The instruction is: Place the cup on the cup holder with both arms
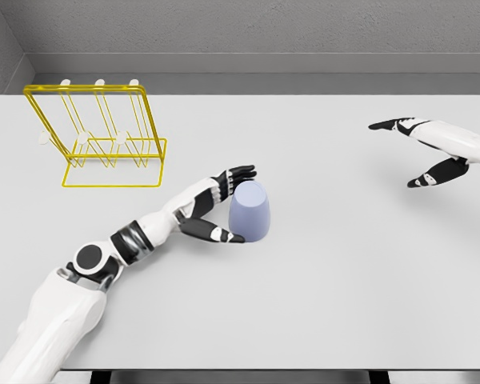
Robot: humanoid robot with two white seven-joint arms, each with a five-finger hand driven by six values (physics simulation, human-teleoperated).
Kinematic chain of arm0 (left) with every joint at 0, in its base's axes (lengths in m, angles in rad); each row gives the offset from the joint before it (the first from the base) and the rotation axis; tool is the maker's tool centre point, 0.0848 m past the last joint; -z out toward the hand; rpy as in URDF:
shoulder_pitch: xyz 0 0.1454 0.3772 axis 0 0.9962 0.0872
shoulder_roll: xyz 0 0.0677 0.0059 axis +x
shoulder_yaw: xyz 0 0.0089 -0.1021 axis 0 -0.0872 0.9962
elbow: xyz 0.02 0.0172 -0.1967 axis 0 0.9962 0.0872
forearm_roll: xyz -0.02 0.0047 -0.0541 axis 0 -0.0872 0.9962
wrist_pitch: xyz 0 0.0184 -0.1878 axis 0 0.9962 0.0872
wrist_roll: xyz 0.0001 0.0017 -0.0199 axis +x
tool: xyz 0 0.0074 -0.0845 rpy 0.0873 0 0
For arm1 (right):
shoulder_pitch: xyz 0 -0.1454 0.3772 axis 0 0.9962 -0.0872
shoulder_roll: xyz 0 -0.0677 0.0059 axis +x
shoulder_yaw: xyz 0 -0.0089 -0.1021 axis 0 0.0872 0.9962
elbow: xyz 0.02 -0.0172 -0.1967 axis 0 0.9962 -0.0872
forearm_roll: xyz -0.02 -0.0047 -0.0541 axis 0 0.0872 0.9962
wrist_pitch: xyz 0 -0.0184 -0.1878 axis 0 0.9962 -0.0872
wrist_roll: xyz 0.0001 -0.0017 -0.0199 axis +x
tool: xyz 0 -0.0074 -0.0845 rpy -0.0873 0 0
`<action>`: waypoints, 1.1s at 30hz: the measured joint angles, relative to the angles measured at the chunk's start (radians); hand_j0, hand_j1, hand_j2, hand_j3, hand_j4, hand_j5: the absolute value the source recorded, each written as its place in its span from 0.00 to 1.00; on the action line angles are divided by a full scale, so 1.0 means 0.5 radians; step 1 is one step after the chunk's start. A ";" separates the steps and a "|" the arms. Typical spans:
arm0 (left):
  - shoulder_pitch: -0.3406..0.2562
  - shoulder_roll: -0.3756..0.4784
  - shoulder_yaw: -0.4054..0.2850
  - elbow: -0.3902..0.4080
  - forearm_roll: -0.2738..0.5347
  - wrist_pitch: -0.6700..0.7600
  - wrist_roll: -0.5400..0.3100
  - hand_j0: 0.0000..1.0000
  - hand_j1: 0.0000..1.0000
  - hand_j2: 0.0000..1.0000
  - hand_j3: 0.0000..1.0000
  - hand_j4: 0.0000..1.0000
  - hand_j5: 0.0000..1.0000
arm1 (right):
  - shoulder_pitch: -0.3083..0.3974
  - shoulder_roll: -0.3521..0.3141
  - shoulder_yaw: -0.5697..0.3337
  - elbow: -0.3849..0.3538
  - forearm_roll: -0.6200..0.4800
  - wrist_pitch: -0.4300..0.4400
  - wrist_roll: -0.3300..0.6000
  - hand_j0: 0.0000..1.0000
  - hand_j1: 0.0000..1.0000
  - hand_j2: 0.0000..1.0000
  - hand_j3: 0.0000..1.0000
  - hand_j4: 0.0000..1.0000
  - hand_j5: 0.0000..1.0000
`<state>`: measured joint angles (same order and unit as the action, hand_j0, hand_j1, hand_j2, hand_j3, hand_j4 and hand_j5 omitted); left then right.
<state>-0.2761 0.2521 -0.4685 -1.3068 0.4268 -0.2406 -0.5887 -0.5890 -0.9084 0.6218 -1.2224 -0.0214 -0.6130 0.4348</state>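
The cup (pixel 250 210) stands upside down near the middle of the tabletop (pixel 328 296), long axis vertical. The left robot hand (pixel 221 210) is at its 9 o'clock, fingers spread around it, seemingly touching, not closed. The right robot hand (pixel 422 152) hangs open, well apart at 2 o'clock. The holder (pixel 104 136), at 10 o'clock, carries nothing.

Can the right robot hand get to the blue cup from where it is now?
Probably yes. The right robot hand sits open at the table's right edge, with only bare table between it and the blue cup. The left robot hand already flanks the cup's left side.
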 measured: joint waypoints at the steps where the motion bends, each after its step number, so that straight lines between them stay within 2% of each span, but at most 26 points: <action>1: 0.003 -0.006 -0.001 0.001 0.000 -0.002 -0.004 1.00 1.00 1.00 1.00 1.00 1.00 | 0.000 -0.001 -0.001 -0.001 0.001 0.000 0.000 1.00 1.00 1.00 1.00 1.00 1.00; 16: -0.009 -0.093 0.000 0.025 -0.042 -0.006 -0.014 1.00 1.00 1.00 1.00 1.00 1.00 | 0.000 -0.007 -0.002 -0.001 0.003 0.000 -0.001 1.00 1.00 1.00 1.00 1.00 1.00; 17: -0.012 -0.096 0.001 0.026 -0.038 -0.006 -0.013 0.98 0.98 0.98 0.98 0.98 0.98 | 0.000 -0.008 -0.002 -0.001 0.003 0.000 0.000 1.00 1.00 1.00 1.00 1.00 1.00; 18: -0.012 -0.097 0.001 0.027 -0.040 -0.005 -0.013 0.88 0.88 0.88 0.88 0.88 0.88 | 0.000 -0.008 -0.002 0.000 0.004 0.000 0.001 1.00 1.00 1.00 1.00 1.00 1.00; 23: -0.009 -0.103 0.003 0.026 -0.027 -0.004 -0.009 0.66 0.66 0.66 0.66 0.66 0.66 | -0.003 -0.004 -0.002 0.010 0.005 0.000 0.002 1.00 1.00 1.00 1.00 1.00 1.00; 29: -0.009 -0.103 0.002 0.023 -0.033 -0.006 -0.014 0.51 0.51 0.51 0.51 0.51 0.51 | 0.000 -0.001 -0.002 0.015 0.007 0.000 0.002 1.00 1.00 1.00 1.00 1.00 1.00; 31: -0.009 -0.103 0.002 0.022 -0.033 -0.008 -0.015 0.51 0.51 0.51 0.51 0.51 0.51 | 0.000 -0.001 -0.002 0.015 0.008 0.000 0.002 1.00 1.00 1.00 1.00 1.00 1.00; 33: -0.009 -0.103 0.003 0.020 -0.030 -0.009 -0.023 0.45 0.45 0.45 0.45 0.45 0.45 | -0.003 0.001 -0.002 0.016 0.008 0.000 0.002 1.00 1.00 1.00 1.00 1.00 1.00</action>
<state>-0.2807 0.2007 -0.4668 -1.2967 0.4118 -0.2451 -0.6001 -0.5906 -0.9079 0.6205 -1.2146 -0.0173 -0.6130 0.4361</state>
